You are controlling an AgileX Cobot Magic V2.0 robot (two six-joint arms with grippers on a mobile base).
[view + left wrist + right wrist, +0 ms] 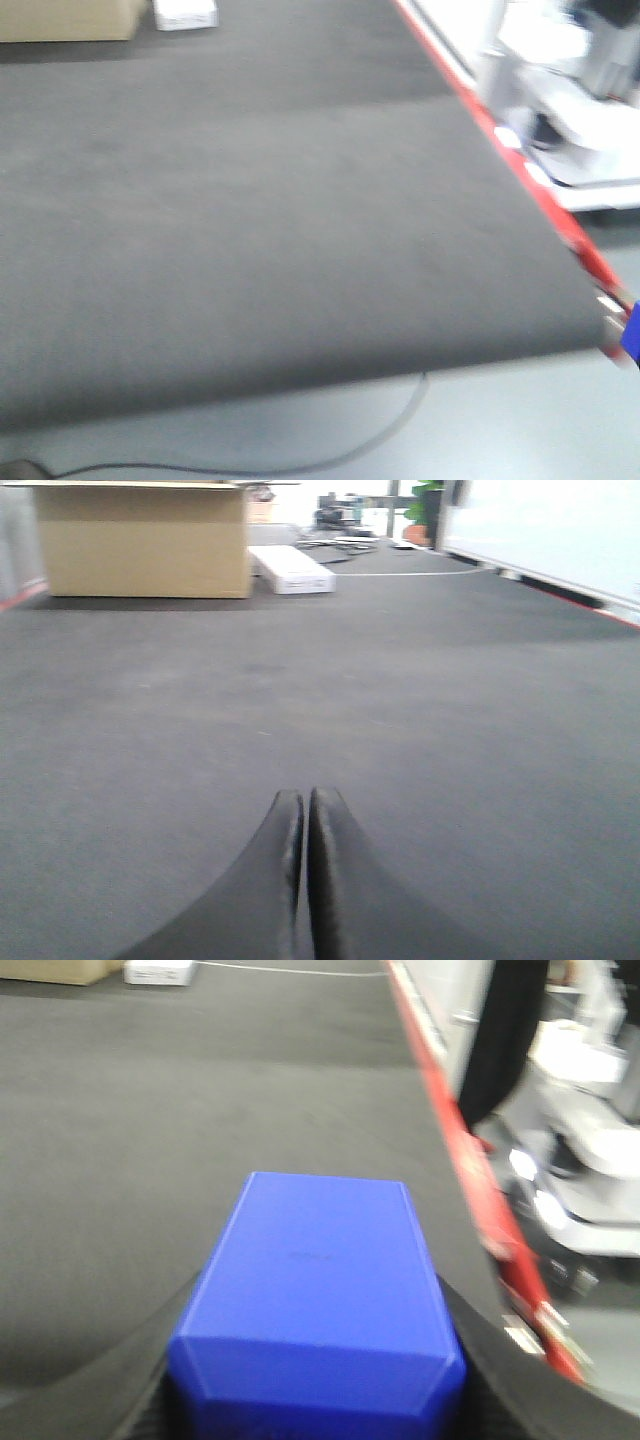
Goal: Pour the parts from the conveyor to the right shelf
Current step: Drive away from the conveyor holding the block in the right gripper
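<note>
Right tool (pixel 315 1390) clamps a blue box (pixel 318 1280) between its curved fingers, well above the dark surface's right edge at about 4 o'clock in the front view. It sits close beside the red rail (pixel 520 165), likely so the box, presumed to carry the parts, can be swung off toward the right. No parts are visible, as the box shows the camera only a plain closed face. Left tool (pixel 305 800) hangs narrow, its fingers pressed together on nothing, apparently parked out of the way. A cardboard carton (pixel 145 540) and a white package (pixel 292 570) sit at the far 11 o'clock corner, well apart from both tools.
</note>
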